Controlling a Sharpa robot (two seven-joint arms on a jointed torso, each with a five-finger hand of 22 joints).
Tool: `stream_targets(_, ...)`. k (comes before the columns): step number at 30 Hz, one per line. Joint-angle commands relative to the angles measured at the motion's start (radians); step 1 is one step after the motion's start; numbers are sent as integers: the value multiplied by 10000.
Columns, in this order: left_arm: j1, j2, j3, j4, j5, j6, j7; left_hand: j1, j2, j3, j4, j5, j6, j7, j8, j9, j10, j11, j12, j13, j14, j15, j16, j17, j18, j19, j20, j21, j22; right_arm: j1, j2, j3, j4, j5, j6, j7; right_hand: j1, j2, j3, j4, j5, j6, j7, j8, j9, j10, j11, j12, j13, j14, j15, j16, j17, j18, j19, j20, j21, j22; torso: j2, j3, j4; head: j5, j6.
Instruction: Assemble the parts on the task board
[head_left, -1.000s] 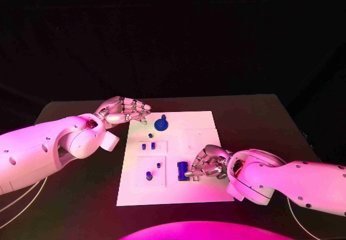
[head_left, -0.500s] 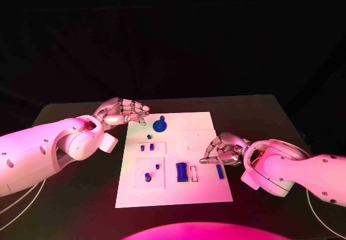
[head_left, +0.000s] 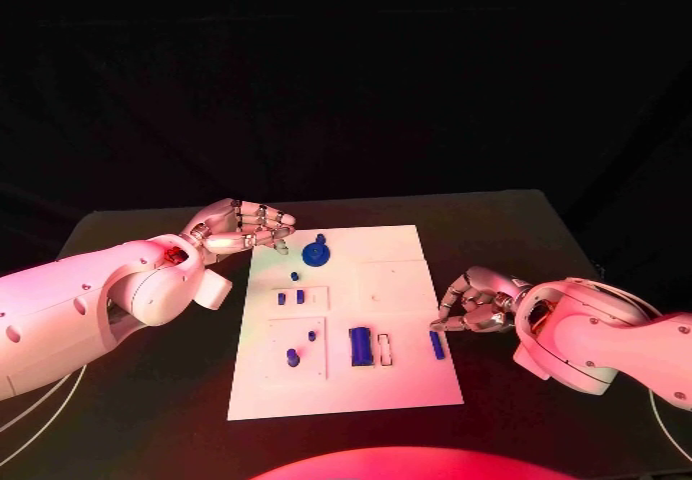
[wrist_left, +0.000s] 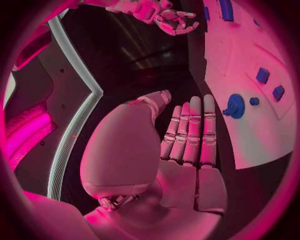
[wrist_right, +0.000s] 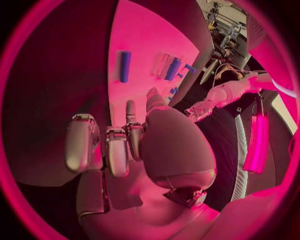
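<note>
Beside the task board (head_left: 404, 385), the right robot hand curls clenched and the left is part open, both holding nothing.

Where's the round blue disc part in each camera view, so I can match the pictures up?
Head view: round blue disc near the task board's far edge, by the left hand.
Left wrist view: disc beyond the fingertips.
Right wrist view: cannot tell.
Shared landmark: the white task board.
</note>
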Motion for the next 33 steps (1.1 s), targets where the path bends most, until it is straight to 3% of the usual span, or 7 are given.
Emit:
stream_targets(1,5,17,6,26,76,97,98,-53,52,-60,-5,52,-91,58,-6,-16,-75,10,64,-15,-12,69,-46,-9,116,49,18,-17,-9,-107,-30,-10,16,-796,662,-402,52,-30,60,2,19,73,-5,36,21,232,35,-20,1147,857,60,-11,1795,-49,185,68,21,1875,8,-1,1,-5,-13)
stream_targets(25,5,-20,6,42,76,109,104,-53,52,-60,-5,52,-91,58,-6,-16,-75,10,64,-15,-12,69,-46,-9,116,49,18,-17,-9,-764,601,-24,-398,-1291,947,-679,-69,-11,91,30,-67,214,-45,85,82,241,10,-19,1155,863,49,-3,1827,-54,195,73,60,1885,8,-1,-2,72,-69)
stream_targets(33,5,-33,6,47,77,130,98,-53,52,-60,-5,52,-91,58,-6,-16,-75,10,64,-15,-12,69,-46,-9,116,49,18,-17,-9,-881,924,-26,-600,-2071,1052,-736,315,56,315,-76,-113,267,-107,67,141,253,-50,-20,1165,860,-5,-9,1816,-54,199,37,69,1889,3,0,2,79,-100)
